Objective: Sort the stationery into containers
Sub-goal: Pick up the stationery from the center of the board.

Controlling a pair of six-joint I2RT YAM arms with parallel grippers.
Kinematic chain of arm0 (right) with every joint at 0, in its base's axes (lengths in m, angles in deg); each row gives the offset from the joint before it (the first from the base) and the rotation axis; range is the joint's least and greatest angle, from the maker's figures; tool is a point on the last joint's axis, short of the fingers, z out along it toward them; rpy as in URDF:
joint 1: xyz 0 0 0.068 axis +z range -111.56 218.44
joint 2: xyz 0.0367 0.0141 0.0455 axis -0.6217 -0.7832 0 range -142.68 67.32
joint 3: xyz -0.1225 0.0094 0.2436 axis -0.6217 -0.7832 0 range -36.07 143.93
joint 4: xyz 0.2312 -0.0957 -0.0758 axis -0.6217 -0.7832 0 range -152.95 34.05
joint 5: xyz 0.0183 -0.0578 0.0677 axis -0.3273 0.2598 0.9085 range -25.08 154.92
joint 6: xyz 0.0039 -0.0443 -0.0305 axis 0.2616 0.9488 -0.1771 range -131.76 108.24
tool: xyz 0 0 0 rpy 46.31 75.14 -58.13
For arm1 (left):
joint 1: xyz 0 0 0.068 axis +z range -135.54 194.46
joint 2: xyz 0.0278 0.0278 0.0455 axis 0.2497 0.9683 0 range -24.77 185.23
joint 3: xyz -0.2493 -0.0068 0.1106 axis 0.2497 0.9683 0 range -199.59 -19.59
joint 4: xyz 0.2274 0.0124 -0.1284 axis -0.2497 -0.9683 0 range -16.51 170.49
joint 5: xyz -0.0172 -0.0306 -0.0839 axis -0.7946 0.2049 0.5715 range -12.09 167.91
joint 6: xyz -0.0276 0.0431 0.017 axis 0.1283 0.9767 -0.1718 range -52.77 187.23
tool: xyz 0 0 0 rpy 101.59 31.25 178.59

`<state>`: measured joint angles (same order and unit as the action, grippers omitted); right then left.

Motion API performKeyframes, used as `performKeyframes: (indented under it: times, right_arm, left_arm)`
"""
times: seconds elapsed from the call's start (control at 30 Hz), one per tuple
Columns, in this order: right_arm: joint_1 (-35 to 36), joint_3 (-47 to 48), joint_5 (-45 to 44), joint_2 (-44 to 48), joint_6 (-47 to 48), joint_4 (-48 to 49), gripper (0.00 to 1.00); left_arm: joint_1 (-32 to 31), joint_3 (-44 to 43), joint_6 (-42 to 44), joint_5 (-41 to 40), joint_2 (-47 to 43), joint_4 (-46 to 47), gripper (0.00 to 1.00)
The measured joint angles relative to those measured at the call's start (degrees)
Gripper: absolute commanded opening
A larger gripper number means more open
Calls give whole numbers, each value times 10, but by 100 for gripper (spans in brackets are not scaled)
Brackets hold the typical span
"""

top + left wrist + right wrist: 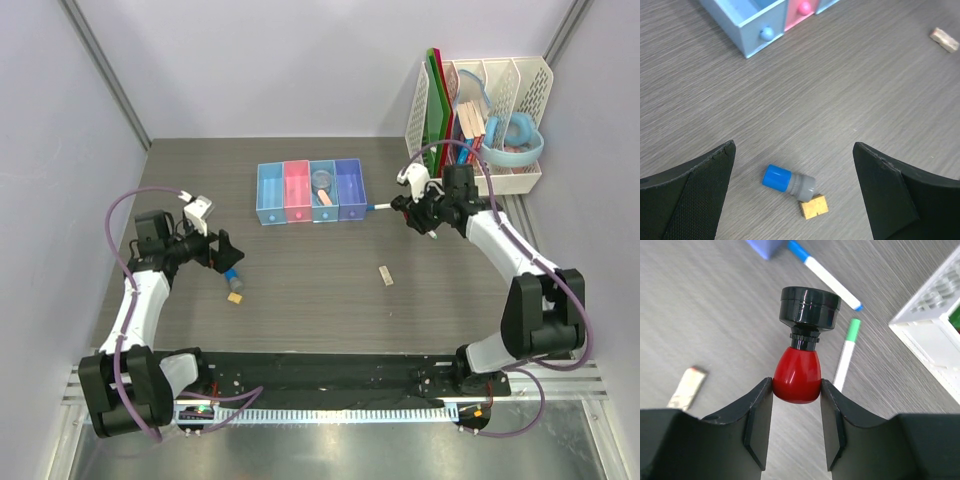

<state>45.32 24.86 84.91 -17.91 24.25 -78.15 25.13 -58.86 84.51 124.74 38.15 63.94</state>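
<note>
The red-black piece [802,340] is gripped by the right claw [796,390], whose fingers [760,415] are narrowed onto its red bulb, with the black cap pointing away from the claw. This claw is seen from above to the right of the row of four joined bins [310,190], close to the white perforated rack [500,110]. Below the held piece, two white pens are seen lying on the desk [300,300]: one with a blue cap [822,274] just beside the violet-blue end bin, and one with a green cap [846,357] nearer the rack. A beige eraser [385,275] is found alone on the desk, well apart from the bins. The left claw [794,150] is spread wide and holds nothing; it is placed over the left part of the desk. Between its fingers in the wrist view, the blue-capped cylinder [788,181] is seen lying on its side, with the small yellow piece [814,206] touching or just beside its grey end. A clear tape roll [323,181] is seen inside the third bin from the left.
</note>
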Motion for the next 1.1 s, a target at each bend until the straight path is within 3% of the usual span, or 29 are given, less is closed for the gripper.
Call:
performKeyframes:
  times: [0.2,0.47,1.1]
  right_arm:
    - [87,3,-4,45,8,-45,36]
    - [228,22,-13,46,-6,-72,36]
    - [337,90,-35,-2,-41,-78,36]
  left_arm:
    - [-45,-62,14,23,8,-31,100]
    - [-164,-165,-5,21,49,-23,100]
    - [-270,-252,-81,60,185,-1,100]
